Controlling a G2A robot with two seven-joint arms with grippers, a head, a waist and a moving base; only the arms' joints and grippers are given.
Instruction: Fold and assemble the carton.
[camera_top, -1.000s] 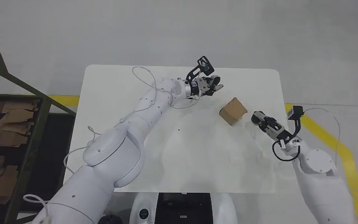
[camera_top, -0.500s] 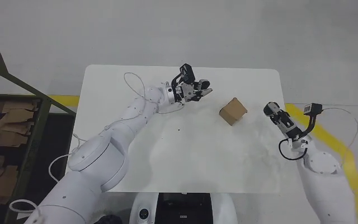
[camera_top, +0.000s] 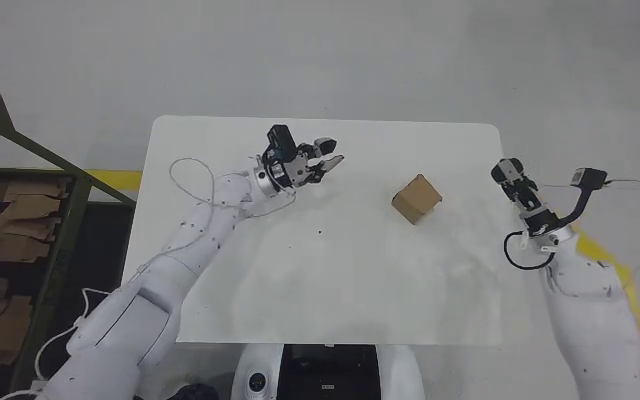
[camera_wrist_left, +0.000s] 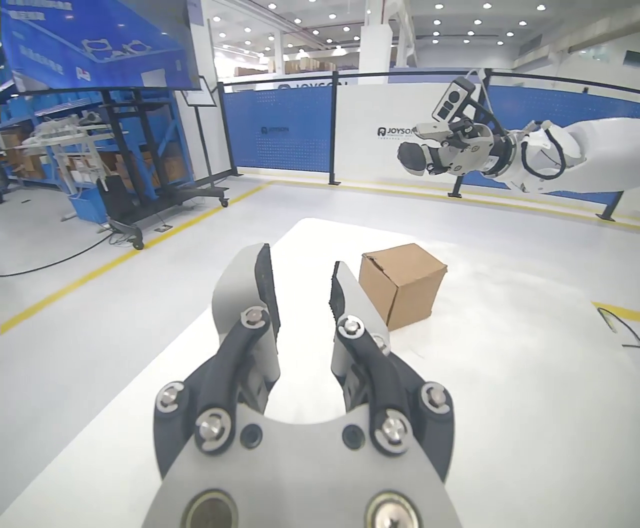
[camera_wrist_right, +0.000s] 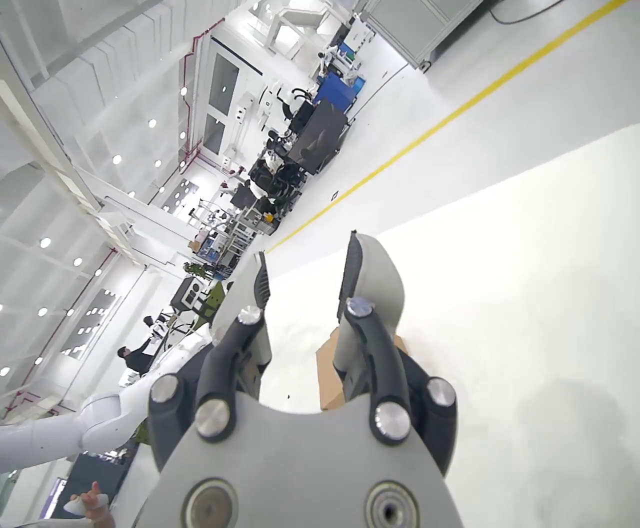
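One carton (camera_top: 417, 198) sits between left claw (camera_top: 328, 160) and right claw (camera_top: 504, 168); untouched.

White table (camera_top: 200, 290) w/ one brown carton (camera_top: 417, 198) right of ctr.

My left arm (camera_top: 200, 235) is extended forward across my front, with the wrist turning my left gripper (camera_top: 325, 160) toward my right side. Its fingers (camera_wrist_left: 265, 280) stand parted, pads facing each other. My right arm (camera_top: 560, 262) is bent at my right side. My right gripper (camera_top: 510, 172) points forward, with its jaws also parted.
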